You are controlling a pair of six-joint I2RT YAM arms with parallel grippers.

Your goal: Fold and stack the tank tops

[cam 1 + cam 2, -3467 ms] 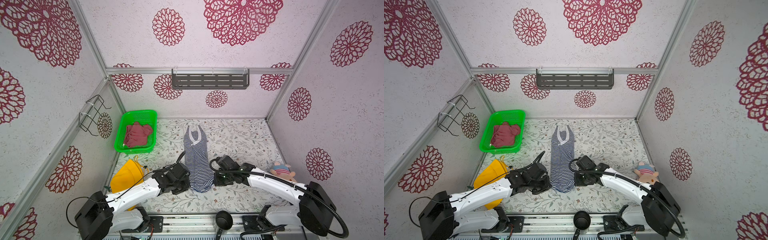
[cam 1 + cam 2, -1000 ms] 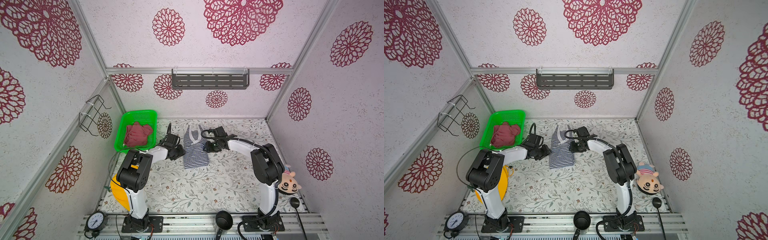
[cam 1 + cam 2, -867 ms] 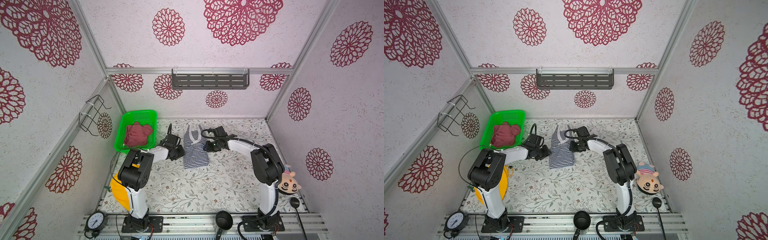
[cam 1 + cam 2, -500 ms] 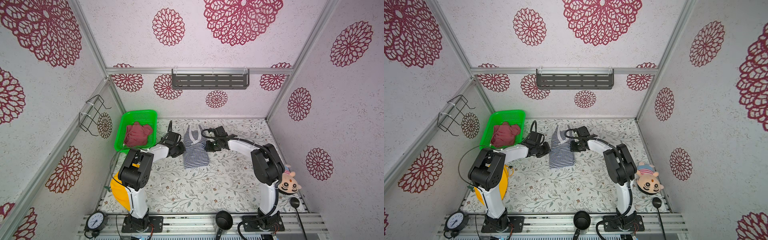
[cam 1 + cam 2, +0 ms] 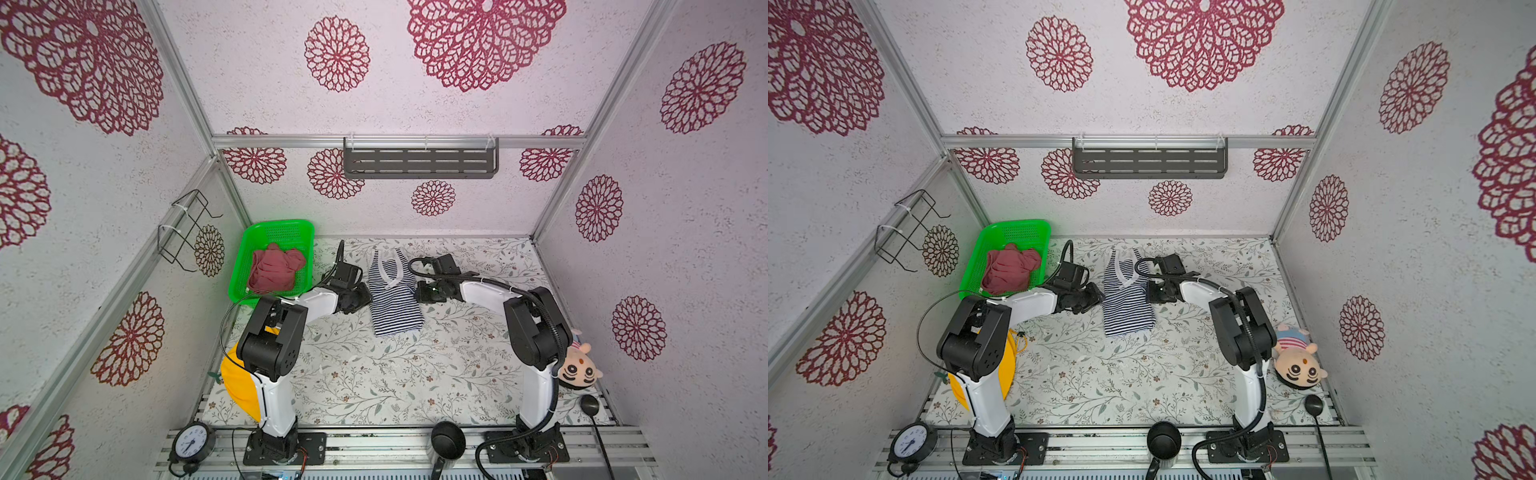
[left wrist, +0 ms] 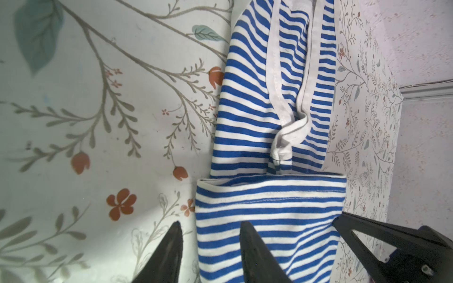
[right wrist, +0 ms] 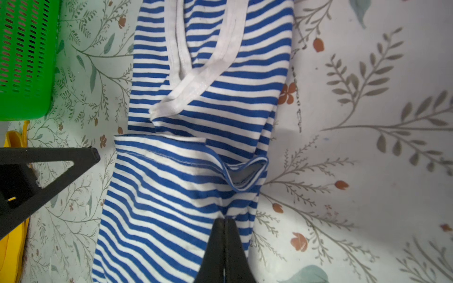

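Note:
The navy-and-white striped tank top [image 5: 395,305] [image 5: 1127,307] lies mid-mat with its hem folded up over its middle, straps toward the back wall. My left gripper [image 6: 210,224] [image 5: 363,296] is open astride the folded layer's left edge, one finger over the cloth and one over the mat. My right gripper [image 7: 224,219] [image 5: 417,293] is shut on the right edge of the striped top [image 7: 186,176], where the cloth puckers at its tips. The rose-red tank top [image 5: 276,270] [image 5: 1011,270] lies crumpled in the green basket [image 5: 291,227].
A yellow hat [image 5: 237,382] lies behind the left arm's base. A plush doll [image 5: 579,368] sits at the right wall. A clock [image 5: 191,440] and a black knob [image 5: 446,434] sit on the front rail. A grey shelf [image 5: 419,162] hangs on the back wall.
Both arms carried the striped top's hem from the front up over its middle. In the last second the right gripper closed and stayed shut; the left is part open and closing.

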